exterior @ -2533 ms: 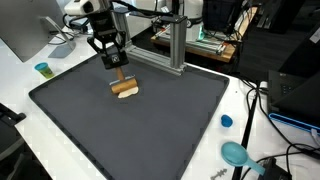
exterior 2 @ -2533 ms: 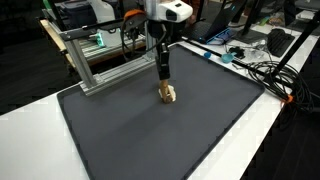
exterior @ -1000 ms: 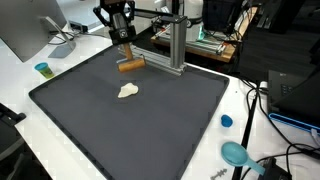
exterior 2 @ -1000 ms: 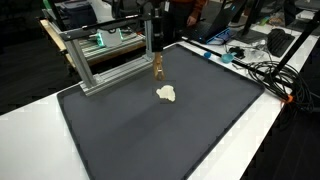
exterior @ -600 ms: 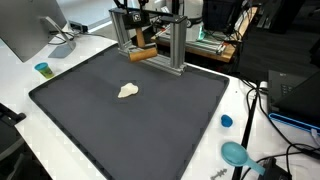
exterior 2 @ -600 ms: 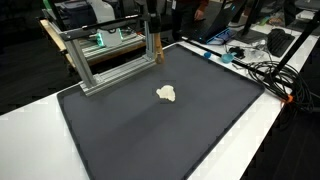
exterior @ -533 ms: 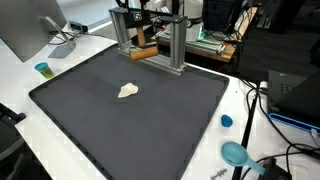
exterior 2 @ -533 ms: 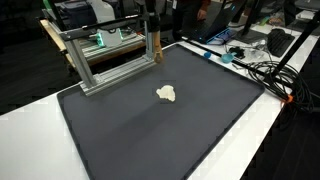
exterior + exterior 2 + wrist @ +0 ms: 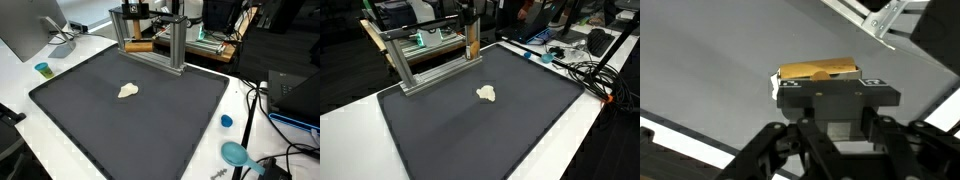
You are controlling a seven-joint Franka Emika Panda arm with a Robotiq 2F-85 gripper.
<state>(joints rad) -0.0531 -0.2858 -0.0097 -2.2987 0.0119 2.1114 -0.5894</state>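
My gripper (image 9: 820, 82) is shut on a tan wooden roller (image 9: 818, 71), which shows just past the jaws in the wrist view. In both exterior views the roller (image 9: 141, 45) (image 9: 473, 46) hangs high at the far edge of the black mat (image 9: 150, 120) (image 9: 470, 130), by the aluminium frame (image 9: 176, 50) (image 9: 415, 62). Only the lower end of the gripper (image 9: 133, 12) (image 9: 469, 18) shows at the top of those views. A small white crumpled piece (image 9: 127, 91) (image 9: 486, 93) lies alone on the mat, well below and apart from the roller.
A green tub with a blue lid (image 9: 43, 69) stands off the mat's corner beside a monitor (image 9: 25, 30). A blue cap (image 9: 227, 121) and a teal scoop-like object (image 9: 235, 153) lie on the white table edge. Cables (image 9: 585, 70) and equipment crowd the table beyond the mat.
The gripper lifted the roller away from the white piece and carried it up and back to the aluminium frame. The white piece stayed on the mat.
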